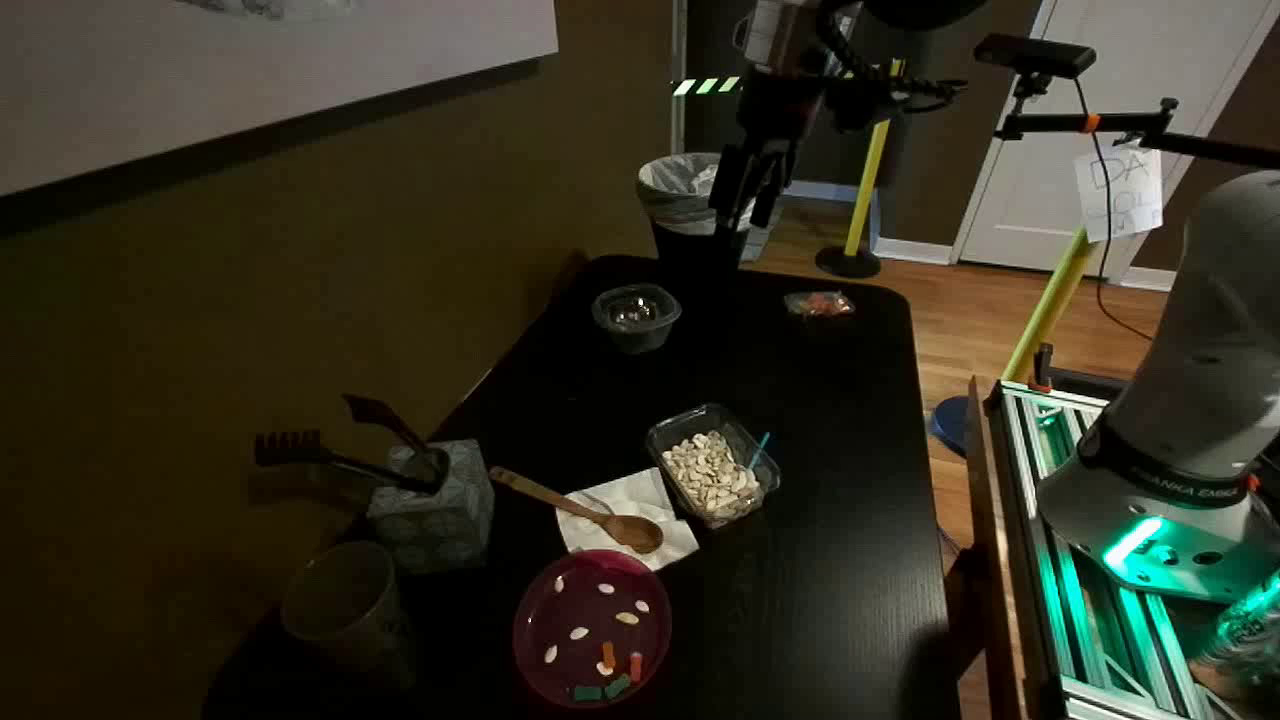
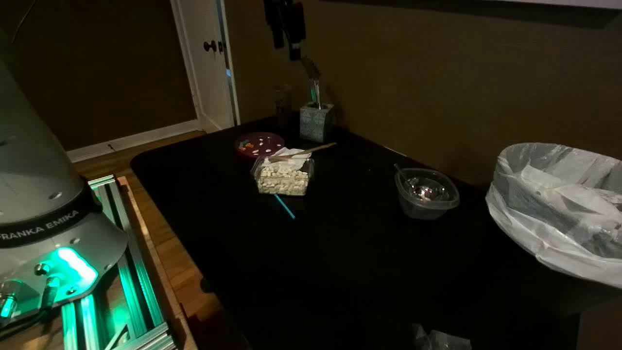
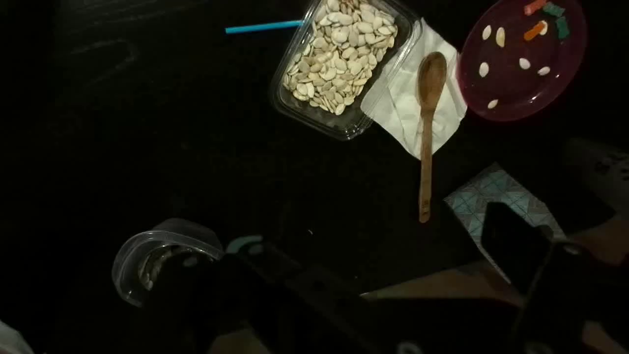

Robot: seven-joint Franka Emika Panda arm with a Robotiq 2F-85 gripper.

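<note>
My gripper [image 1: 745,205] is open and holds nothing visible. It hangs high above the black table, also in an exterior view [image 2: 286,48]. In the wrist view its dark fingers [image 3: 368,228] stand wide apart. The left finger partly covers a clear plastic bowl [image 3: 128,260]; the right covers part of a patterned tissue box [image 3: 471,196]. A clear container [image 3: 319,118] of pale seeds [image 3: 339,59] lies farther off, with a blue straw [image 3: 263,27] at its side. A wooden spoon [image 3: 426,147] rests on a white napkin [image 3: 403,108], beside a dark red plate [image 3: 516,93] with seeds and coloured pieces.
Dark utensils [image 1: 370,470] stick up from the tissue box. A cup [image 1: 345,610] stands near the wall. A small bag of candy [image 1: 820,304] lies near the far edge. A lined trash bin [image 2: 559,218] stands at the table end beside the clear bowl [image 2: 423,211].
</note>
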